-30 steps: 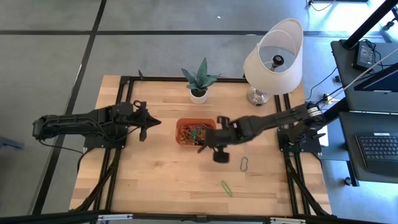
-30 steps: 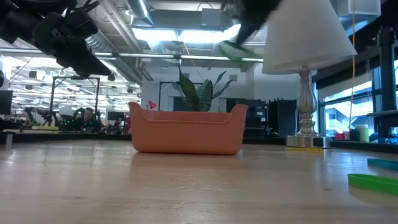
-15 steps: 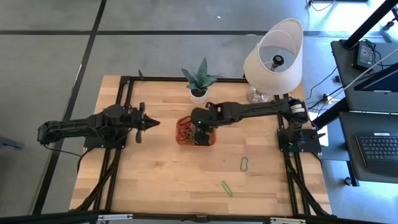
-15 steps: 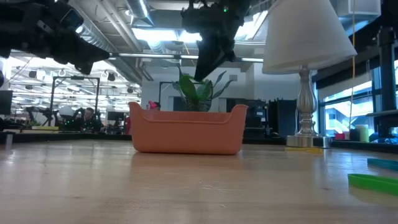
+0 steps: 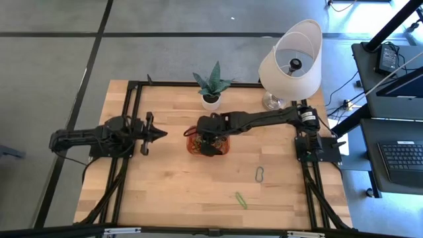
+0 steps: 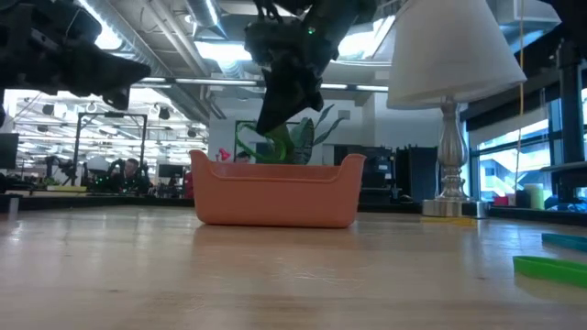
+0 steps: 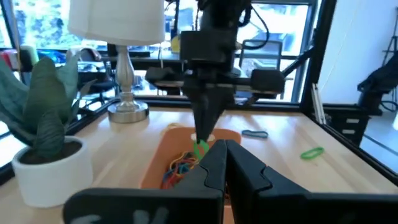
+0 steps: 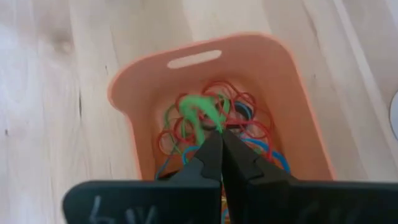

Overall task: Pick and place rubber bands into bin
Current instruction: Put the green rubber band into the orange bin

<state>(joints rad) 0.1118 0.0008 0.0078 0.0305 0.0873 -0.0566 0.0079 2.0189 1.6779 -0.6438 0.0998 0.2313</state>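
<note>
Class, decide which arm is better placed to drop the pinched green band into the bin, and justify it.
Right. The right gripper is shut on a green rubber band above the bin; the left gripper waits shut beside it.

In the high view, centre of frame, the right arm covers most of the bin (image 5: 192,147), so you can't count the rubber bands (image 8: 211,124) inside. In the low view, the bin wall hides them, and the left gripper (image 6: 128,78) is cut off at the upper left edge.
</note>
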